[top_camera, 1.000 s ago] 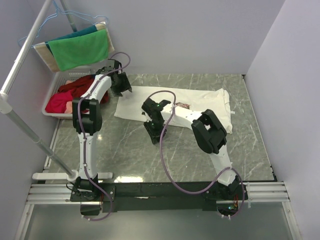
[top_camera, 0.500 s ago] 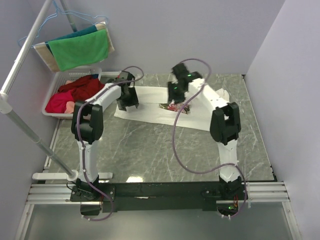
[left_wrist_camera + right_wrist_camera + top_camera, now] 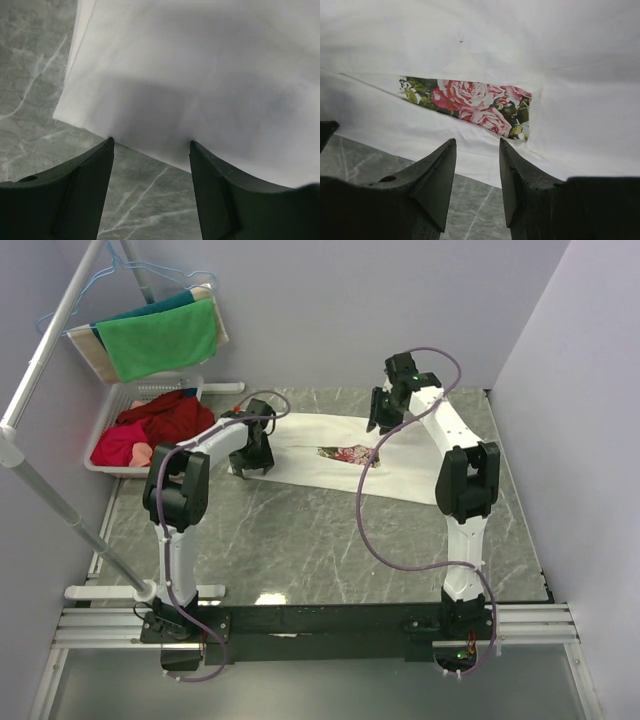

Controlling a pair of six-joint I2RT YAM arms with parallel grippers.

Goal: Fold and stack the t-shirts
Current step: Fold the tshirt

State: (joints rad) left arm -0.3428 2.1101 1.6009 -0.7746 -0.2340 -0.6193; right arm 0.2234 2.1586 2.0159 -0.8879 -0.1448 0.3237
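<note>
T-shirt [image 3: 310, 468] lay flat on the table [image 3: 300, 540], far-centre, folded into a long white strip w/ rose print [image 3: 470, 102] showing thru a gap in the fold (no script legible). L fingers [image 3: 252, 453] sat at the shirt's left end, spread wide, nothing betw them. Wrist cam put the tips right at the near hem; contact: can't tell. R fingers [image 3: 383, 418] were well above the shirt near the print, parted only partway, also empty. Red clothes [image 3: 150, 420] sat in the white basket [image 3: 150, 392] far-left, green cloth [image 3: 160, 338] hung above it.
</note>
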